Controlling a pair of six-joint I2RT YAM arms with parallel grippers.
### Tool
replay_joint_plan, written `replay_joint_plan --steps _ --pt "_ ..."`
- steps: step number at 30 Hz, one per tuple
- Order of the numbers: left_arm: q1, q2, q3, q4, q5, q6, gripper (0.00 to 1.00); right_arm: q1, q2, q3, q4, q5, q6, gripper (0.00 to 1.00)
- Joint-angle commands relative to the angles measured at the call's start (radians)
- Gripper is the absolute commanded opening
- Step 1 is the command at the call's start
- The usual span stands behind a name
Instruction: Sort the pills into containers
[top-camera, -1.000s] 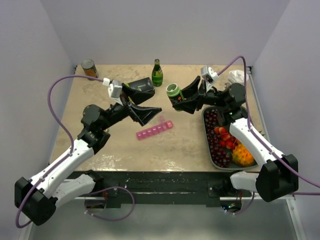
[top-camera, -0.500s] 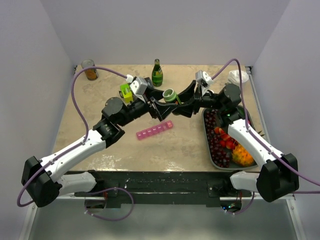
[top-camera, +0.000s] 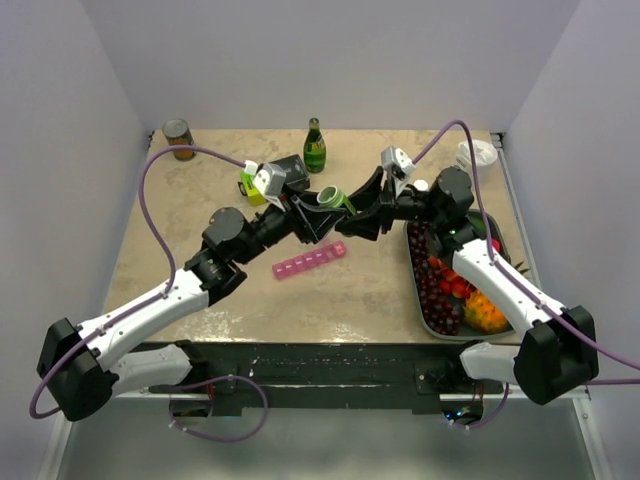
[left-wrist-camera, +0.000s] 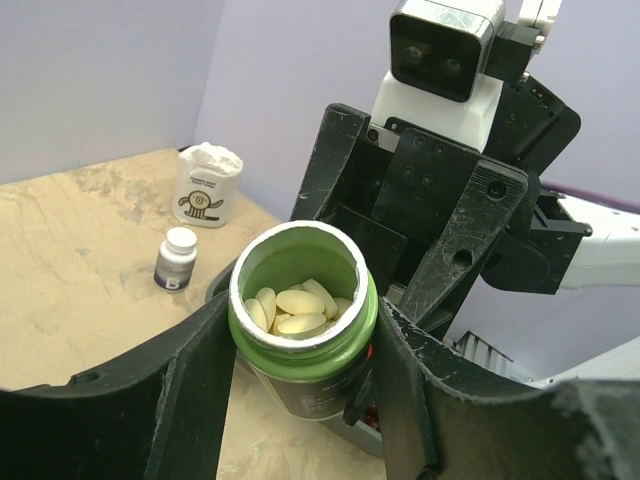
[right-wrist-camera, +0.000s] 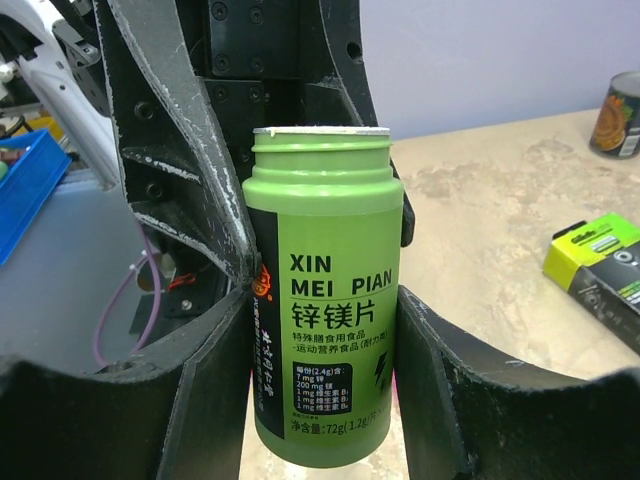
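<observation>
A green pill bottle (top-camera: 330, 199) hangs uncapped above the table's middle, between both grippers. My right gripper (right-wrist-camera: 322, 300) is shut on the bottle's (right-wrist-camera: 325, 300) labelled body. From the other side my left gripper (left-wrist-camera: 305, 330) has closed on the bottle (left-wrist-camera: 300, 350) just under its rim, both fingers against it. Pale oval pills (left-wrist-camera: 297, 305) lie inside. In the top view the left gripper (top-camera: 316, 213) and the right gripper (top-camera: 347, 212) meet at the bottle. The pink strip of containers (top-camera: 309, 260) lies on the table just below them, one lid open.
A grey fruit tray (top-camera: 413, 285) sits at the right. A green glass bottle (top-camera: 314, 146), a can (top-camera: 179, 137) and a black-and-lime box (top-camera: 270, 178) stand at the back. A small white bottle (left-wrist-camera: 178, 258) and a white tub (left-wrist-camera: 207, 185) sit near the back right corner.
My left arm swung right from over the box to the pill bottle and its wide-open jaws closed on it. The right gripper carried the bottle slightly left.
</observation>
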Motion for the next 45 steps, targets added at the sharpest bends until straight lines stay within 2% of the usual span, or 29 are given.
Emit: replay_joint_plan --steps 1,10,12,14,15,16,18,19,22,25,27,29,30,33,35,36,39,45 --pt "0.008 -0.093 -0.082 0.125 -0.11 -0.063 0.16 -0.012 -0.012 0.041 -0.052 0.089 -0.063 0.0" --pt "0.008 -0.134 -0.222 0.287 -0.167 -0.172 0.11 -0.012 0.0 0.039 -0.059 0.125 -0.059 0.0" --pt "0.008 -0.128 -0.225 0.301 -0.16 -0.175 0.11 -0.012 0.002 0.038 -0.059 0.123 -0.059 0.0" --pt "0.008 -0.12 -0.208 0.297 -0.143 -0.168 0.16 -0.012 0.003 0.035 -0.058 0.122 -0.06 0.0" --pt "0.008 -0.113 -0.202 0.292 -0.13 -0.166 0.2 -0.012 0.003 0.035 -0.056 0.122 -0.062 0.0" --pt "0.008 -0.113 -0.194 0.289 -0.114 -0.158 0.37 -0.014 0.003 0.033 -0.059 0.12 -0.065 0.0" --pt "0.008 -0.119 -0.187 0.28 -0.104 -0.149 0.56 -0.012 0.002 0.033 -0.07 0.119 -0.077 0.0" --pt "0.008 -0.123 -0.178 0.255 -0.103 -0.137 0.71 -0.012 0.002 0.033 -0.075 0.119 -0.085 0.0" --pt "0.008 -0.157 -0.161 0.188 -0.095 -0.084 0.89 -0.014 0.002 0.038 -0.108 0.12 -0.118 0.0" --pt "0.01 -0.22 -0.15 0.066 -0.103 0.021 0.97 -0.014 0.0 0.044 -0.173 0.126 -0.186 0.0" --pt "0.01 -0.278 -0.139 -0.072 -0.121 0.097 0.99 -0.017 0.0 0.047 -0.24 0.131 -0.261 0.0" --pt "0.01 -0.313 -0.125 -0.195 -0.149 0.238 0.99 -0.02 0.0 0.047 -0.329 0.137 -0.369 0.0" --pt "0.008 -0.343 -0.116 -0.314 -0.188 0.28 0.99 -0.022 0.002 0.047 -0.358 0.138 -0.408 0.0" --pt "0.01 -0.387 -0.139 -0.473 -0.352 0.467 1.0 -0.023 0.019 0.029 -0.475 0.143 -0.571 0.0" --pt "0.011 -0.403 -0.171 -0.492 -0.444 0.515 1.0 -0.023 0.031 0.019 -0.538 0.143 -0.699 0.0" --pt "0.011 -0.403 -0.208 -0.524 -0.533 0.541 1.0 -0.025 0.048 0.018 -0.57 0.16 -0.741 0.0" --pt "0.011 -0.355 -0.253 -0.519 -0.653 0.56 1.0 -0.023 0.083 0.031 -0.651 0.191 -0.893 0.0" --pt "0.017 -0.234 -0.191 -0.611 -0.748 0.561 1.0 -0.022 0.203 0.067 -0.77 0.287 -1.106 0.0"
